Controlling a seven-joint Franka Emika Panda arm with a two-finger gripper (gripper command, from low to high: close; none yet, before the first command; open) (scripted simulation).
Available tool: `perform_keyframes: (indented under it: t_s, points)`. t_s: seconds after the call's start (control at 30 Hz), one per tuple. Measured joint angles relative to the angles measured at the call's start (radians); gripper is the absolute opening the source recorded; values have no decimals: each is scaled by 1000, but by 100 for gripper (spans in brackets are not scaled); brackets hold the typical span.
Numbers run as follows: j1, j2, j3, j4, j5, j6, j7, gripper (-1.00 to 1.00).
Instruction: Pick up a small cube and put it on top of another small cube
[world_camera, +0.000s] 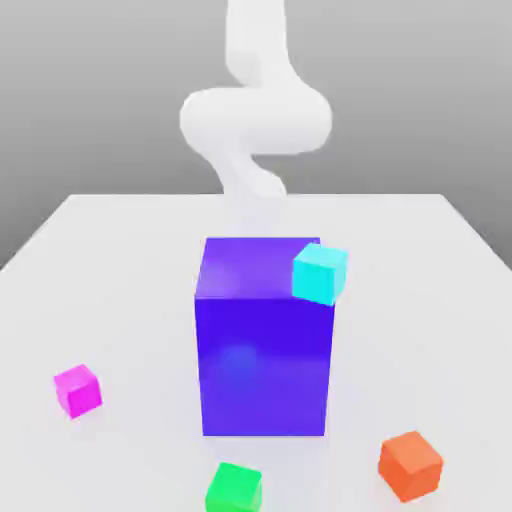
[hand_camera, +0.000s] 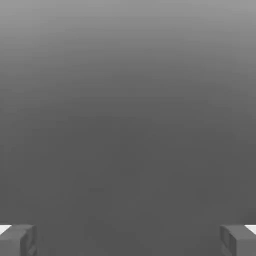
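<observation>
My end effector (hand_camera: 128, 240) gapes empty; the magenta cube (world_camera: 77, 390) lies far off, so I might grab another cube.

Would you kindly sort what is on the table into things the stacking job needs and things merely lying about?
Job: magenta cube; open claw; one other small cube, which one is unclear.

Candidates or bystanders: cyan cube, green cube, orange cube. Bystander: big blue block.
</observation>
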Motion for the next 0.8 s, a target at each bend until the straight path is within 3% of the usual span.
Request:
perform_keyframes:
  t_s: [0.23, 0.47, 0.63, 0.8]
  points:
    - [-85, 191, -43, -72, -178, 83, -148, 0]
    - [-146, 375, -140, -142, -292, 163, -335, 0]
    - [-185, 503, -219, -195, -314, 232, -511, 0]
    - [-212, 627, -301, -253, -268, 315, -736, 0]
